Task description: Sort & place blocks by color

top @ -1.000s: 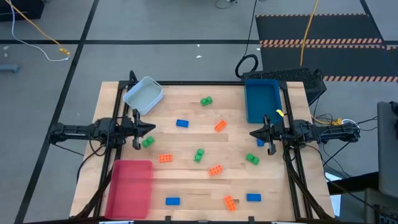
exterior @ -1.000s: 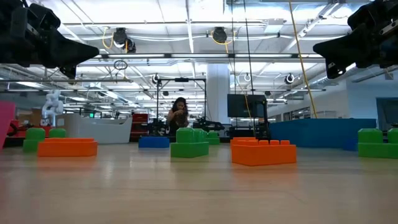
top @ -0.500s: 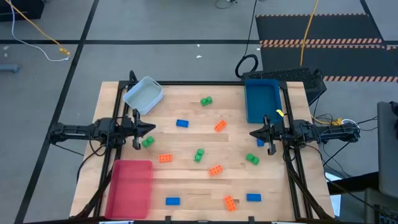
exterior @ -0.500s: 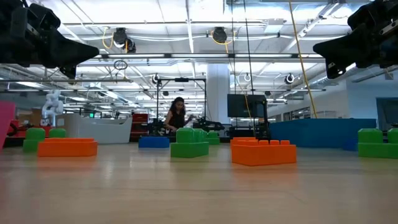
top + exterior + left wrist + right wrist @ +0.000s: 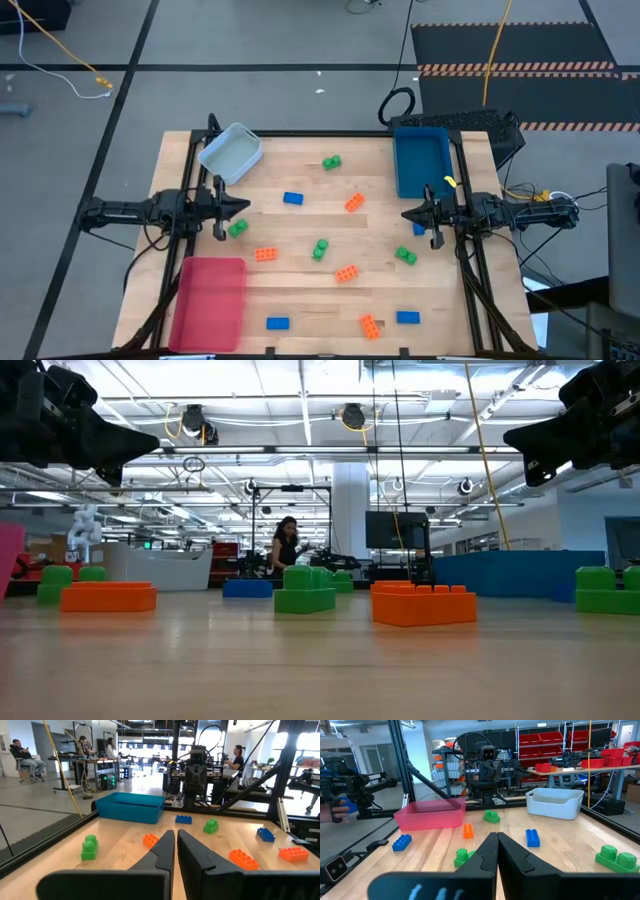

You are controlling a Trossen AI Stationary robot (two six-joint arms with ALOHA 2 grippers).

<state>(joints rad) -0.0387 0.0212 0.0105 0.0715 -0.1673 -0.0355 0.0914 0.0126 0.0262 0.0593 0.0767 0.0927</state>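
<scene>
High view shows the left gripper (image 5: 243, 206) and right gripper (image 5: 406, 214), both clenched on nothing, held level above opposite sides of the pale wooden table (image 5: 300, 300), where small studded plastic blocks lie scattered: four green (image 5: 320, 248), four orange (image 5: 346, 272), four blue (image 5: 292, 198).

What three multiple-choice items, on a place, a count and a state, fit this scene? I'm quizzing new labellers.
1. The blue plastic tray lies: A by the right arm; B by the left arm; C at the table's middle.
2. How many orange studded toy bricks lie on the wooden table? A two; B four; C seven.
3. The left gripper is: A shut, empty; B shut on a brick; C wide open.

A, it sits beside the right gripper; B, four show from above; A, its fingers meet, holding nothing.
</scene>
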